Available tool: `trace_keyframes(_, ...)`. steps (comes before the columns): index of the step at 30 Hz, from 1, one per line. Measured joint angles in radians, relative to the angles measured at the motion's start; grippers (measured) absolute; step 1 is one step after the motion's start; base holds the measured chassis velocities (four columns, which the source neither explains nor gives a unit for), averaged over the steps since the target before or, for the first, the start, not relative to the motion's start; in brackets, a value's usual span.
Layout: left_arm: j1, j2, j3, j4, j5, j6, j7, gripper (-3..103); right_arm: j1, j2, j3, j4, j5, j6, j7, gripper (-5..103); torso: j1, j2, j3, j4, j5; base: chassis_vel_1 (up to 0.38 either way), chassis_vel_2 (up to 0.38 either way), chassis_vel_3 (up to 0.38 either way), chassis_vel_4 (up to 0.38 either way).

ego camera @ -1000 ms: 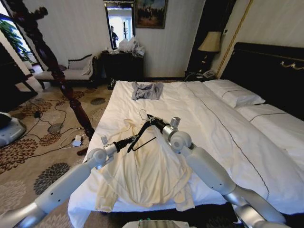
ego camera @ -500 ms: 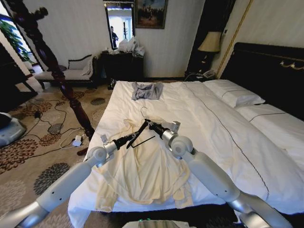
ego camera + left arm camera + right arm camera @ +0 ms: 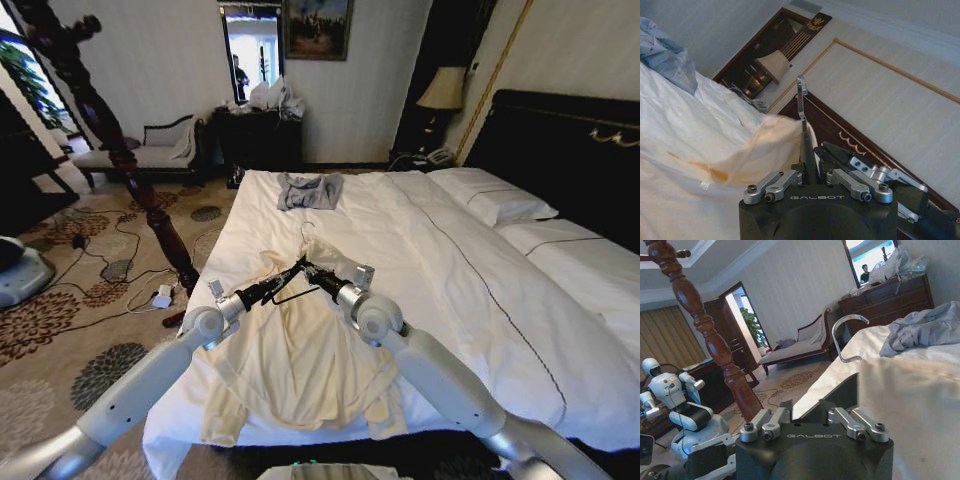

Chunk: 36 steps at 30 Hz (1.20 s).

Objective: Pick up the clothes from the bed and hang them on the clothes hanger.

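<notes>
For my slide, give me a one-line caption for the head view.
Both grippers, left and right, hold the black hanger above the cream shirt on the bed.

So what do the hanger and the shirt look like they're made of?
Hanger: thin black body, probably plastic or coated wire, with a shiny bare-metal hook. Shirt: soft matte cream cloth, likely cotton, lying in limp folds on the bed.

I've got the cream-yellow clothes [image 3: 300, 350] spread flat on the white bed [image 3: 450, 270], with the thin black clothes hanger [image 3: 293, 280] up by the collar.
</notes>
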Motion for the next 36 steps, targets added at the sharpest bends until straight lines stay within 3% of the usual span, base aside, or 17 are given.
trace_keyframes(1,0.003,-0.003,-0.003,0.000,0.003,-0.002,0.004,15,0.001,-0.004,-0.001,0.004,0.003,-0.001,0.000,31,0.000,0.000,0.000,0.0000,0.0000,0.000,0.000,0.000,0.000)
trace_keyframes(2,0.007,-0.007,-0.005,-0.001,0.009,-0.005,0.009,15,0.001,-0.010,-0.001,0.012,0.008,-0.003,0.000,42,0.000,0.000,0.000,0.0000,0.0000,0.000,0.000,0.000,0.000)
trace_keyframes(4,0.009,-0.009,-0.005,-0.001,0.012,-0.007,0.012,15,0.001,-0.014,-0.001,0.017,0.010,-0.004,0.001,42,0.000,0.000,0.000,0.0000,0.0000,0.000,0.000,0.000,0.000)
trace_keyframes(7,0.010,-0.019,-0.006,0.004,0.018,-0.012,0.024,15,-0.010,-0.033,0.017,0.040,0.017,-0.007,0.005,58,0.000,0.000,0.000,0.0000,0.0001,0.000,0.000,0.000,0.000)
trace_keyframes(10,0.008,-0.025,-0.006,0.009,0.020,-0.014,0.030,15,-0.020,-0.045,0.039,0.053,0.021,-0.009,0.010,65,0.000,0.000,0.000,-0.0001,0.0002,0.000,0.000,0.000,0.000)
trace_keyframes(13,0.007,-0.031,-0.004,0.015,0.023,-0.017,0.035,8,-0.058,-0.091,0.134,0.089,0.019,-0.009,0.011,80,0.000,0.000,0.000,0.0000,0.0001,0.000,0.000,0.000,0.000)
trace_keyframes(16,0.008,-0.031,-0.003,0.014,0.024,-0.017,0.037,3,-0.080,-0.118,0.183,0.098,0.021,-0.008,0.007,86,0.000,0.000,0.000,-0.0003,0.0002,0.000,0.000,0.000,0.000)
trace_keyframes(17,0.008,-0.031,-0.003,0.013,0.025,-0.018,0.039,0,-0.101,-0.146,0.232,0.100,0.029,-0.008,0.001,96,0.000,0.000,0.000,-0.0003,0.0003,0.000,0.000,0.000,0.000)
trace_keyframes(23,0.006,-0.035,0.000,0.021,0.031,-0.020,0.041,0,-0.170,-0.232,0.321,0.033,-0.062,0.016,-0.070,100,0.000,0.000,0.000,-0.0004,0.0000,0.000,0.000,0.000,0.000)
trace_keyframes(30,0.048,-0.017,-0.012,-0.006,0.048,-0.022,0.031,0,-0.251,-0.233,0.364,0.017,-0.114,0.024,-0.089,100,0.000,0.000,0.000,-0.0003,0.0001,0.000,0.000,0.000,0.000)
trace_keyframes(36,0.153,0.019,-0.036,-0.046,0.074,-0.016,-0.068,0,-0.295,-0.222,0.372,-0.003,-0.181,0.037,-0.110,100,0.000,0.000,0.000,0.0005,0.0001,0.000,0.000,0.000,0.000)
